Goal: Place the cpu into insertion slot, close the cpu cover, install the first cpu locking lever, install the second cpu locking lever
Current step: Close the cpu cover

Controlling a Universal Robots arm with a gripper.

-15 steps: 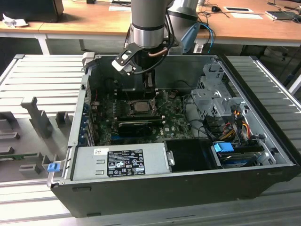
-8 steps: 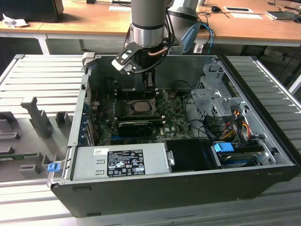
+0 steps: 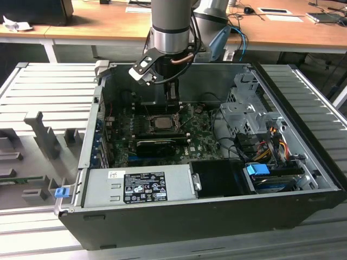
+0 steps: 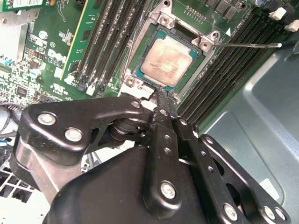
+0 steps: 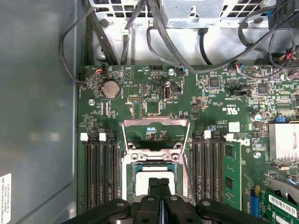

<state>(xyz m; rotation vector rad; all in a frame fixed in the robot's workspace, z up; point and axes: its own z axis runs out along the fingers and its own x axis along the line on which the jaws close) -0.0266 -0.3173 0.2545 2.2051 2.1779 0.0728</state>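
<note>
The hand's (image 5: 159, 183) black linkage sits closest in both wrist views. Its two fingers are clenched together with nothing between them, and the tips hang over one edge of the cpu (image 4: 169, 63); I cannot tell whether they touch it. The cpu lies flat in the insertion slot (image 5: 132, 173). In the first wrist view, the cpu cover (image 5: 156, 135) is swung open beyond the slot. A thin locking lever (image 4: 252, 45) juts out over the memory slots (image 4: 107, 42).
</note>
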